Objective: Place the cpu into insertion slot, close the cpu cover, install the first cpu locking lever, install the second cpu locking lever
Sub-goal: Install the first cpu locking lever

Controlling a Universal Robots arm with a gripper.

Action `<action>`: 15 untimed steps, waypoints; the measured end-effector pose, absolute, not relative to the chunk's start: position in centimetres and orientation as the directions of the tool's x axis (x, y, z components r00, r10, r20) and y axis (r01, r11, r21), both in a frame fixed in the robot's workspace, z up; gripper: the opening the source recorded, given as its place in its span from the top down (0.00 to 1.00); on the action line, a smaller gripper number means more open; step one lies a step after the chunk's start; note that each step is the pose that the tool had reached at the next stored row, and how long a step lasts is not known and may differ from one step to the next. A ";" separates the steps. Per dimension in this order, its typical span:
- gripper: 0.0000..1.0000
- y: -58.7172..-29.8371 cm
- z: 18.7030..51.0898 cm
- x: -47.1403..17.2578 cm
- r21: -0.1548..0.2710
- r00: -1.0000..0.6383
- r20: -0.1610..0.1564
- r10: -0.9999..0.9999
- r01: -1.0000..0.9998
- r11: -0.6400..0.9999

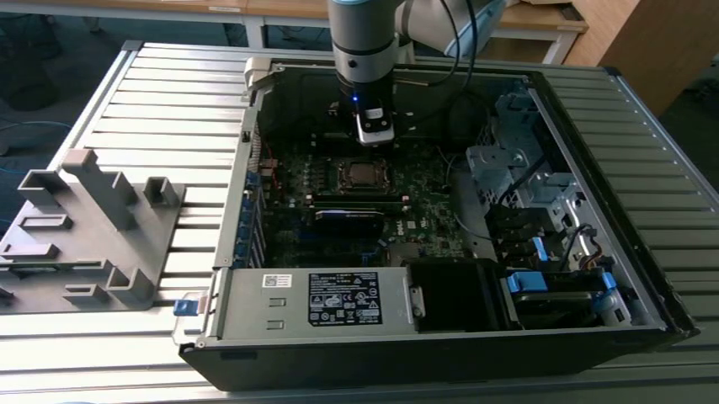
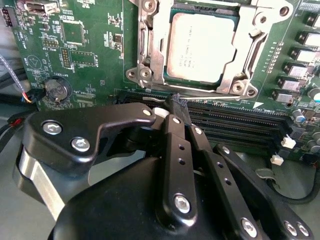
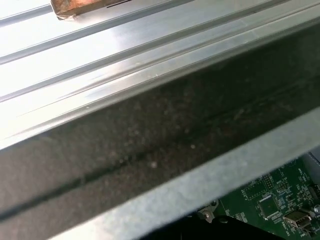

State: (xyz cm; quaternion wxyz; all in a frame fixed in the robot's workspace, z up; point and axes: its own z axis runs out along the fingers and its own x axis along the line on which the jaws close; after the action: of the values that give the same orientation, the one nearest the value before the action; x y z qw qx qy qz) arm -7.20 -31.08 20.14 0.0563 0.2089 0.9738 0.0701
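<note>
Cpu (image 2: 200, 47) seated in socket, just beyond claw (image 2: 179, 107)

My bench: ribbed aluminium table (image 1: 168, 93); wooden desks (image 1: 540, 17) behind, wooden cabinet (image 1: 652, 42) at exterior view's right.

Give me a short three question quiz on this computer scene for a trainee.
1. True or false: the cpu lies outside the case.
2. The grey fixture stands: A, inside the case; B, on the exterior view's left of it; C, on the exterior view's right of it.
3. Fill in, raised or down: the cover lies ___ around the cpu.
Key: 1 false; 2 B; 3 down.
</note>
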 end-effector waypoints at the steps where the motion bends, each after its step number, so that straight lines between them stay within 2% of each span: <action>1: 0.89 -31.1 20.1 -7.2 0.160 -0.906 -0.080 0.415 0.399 0.903; 15: 0.89 -31.1 20.0 -7.2 0.184 -0.906 -0.073 0.417 0.399 0.898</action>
State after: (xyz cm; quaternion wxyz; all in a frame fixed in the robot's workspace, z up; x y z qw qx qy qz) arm -7.23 -31.08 19.97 0.0555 0.2098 0.9727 0.0827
